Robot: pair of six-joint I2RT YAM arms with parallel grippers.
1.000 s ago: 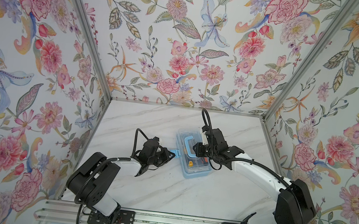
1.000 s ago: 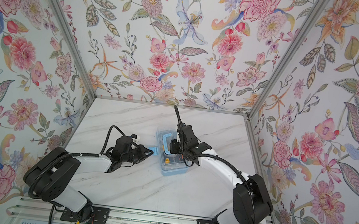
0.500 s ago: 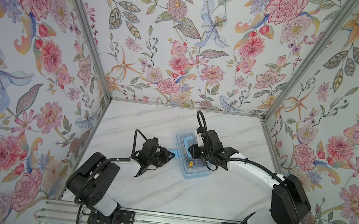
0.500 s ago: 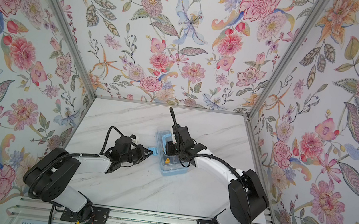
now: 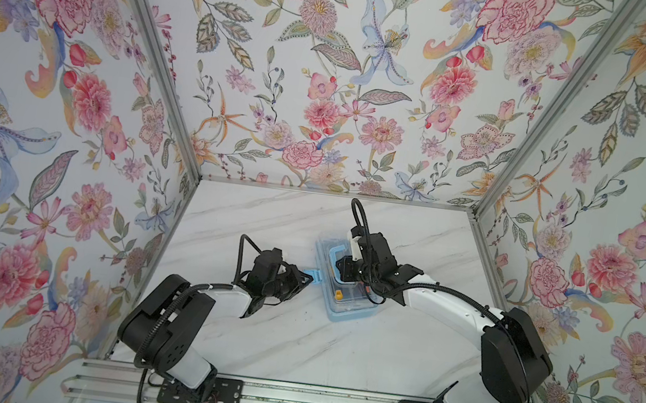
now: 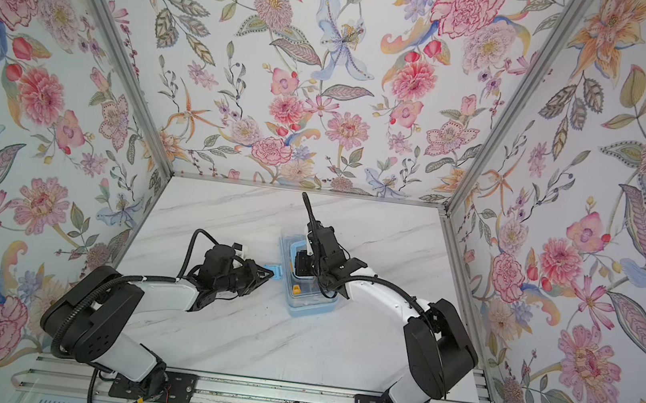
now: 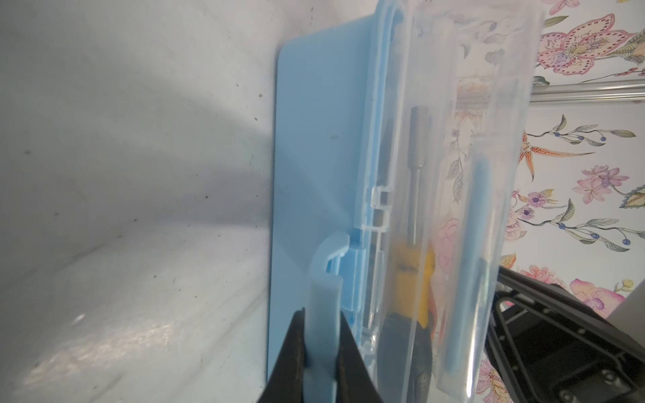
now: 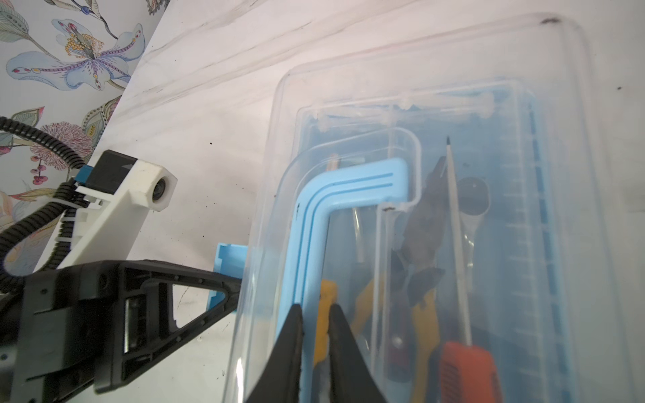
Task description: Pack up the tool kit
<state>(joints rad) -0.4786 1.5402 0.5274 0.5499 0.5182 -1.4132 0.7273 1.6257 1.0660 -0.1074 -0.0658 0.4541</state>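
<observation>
Your right gripper [image 8: 316, 314] has slid left over the tool case [image 5: 349, 312] since a second ago, and its jaws have drawn together. They are now over one leg of the light blue handle [image 8: 349, 188], which lies flat in the recess of the clear lid [image 8: 453, 115]. Your left arm has not shifted. The left gripper [image 7: 321, 328] is clamped on the blue latch [image 7: 324, 275], which sticks out leftward from the case's left side. You will find the case near the middle of the marble table [image 5: 268, 225] in both top views, its long side running near to far and the lid down over the blue base. You cannot tell whether the lid is fully seated. Through it you can see yellow-handled pliers [image 8: 424, 314] and an orange-handled screwdriver [image 8: 464, 363].
</observation>
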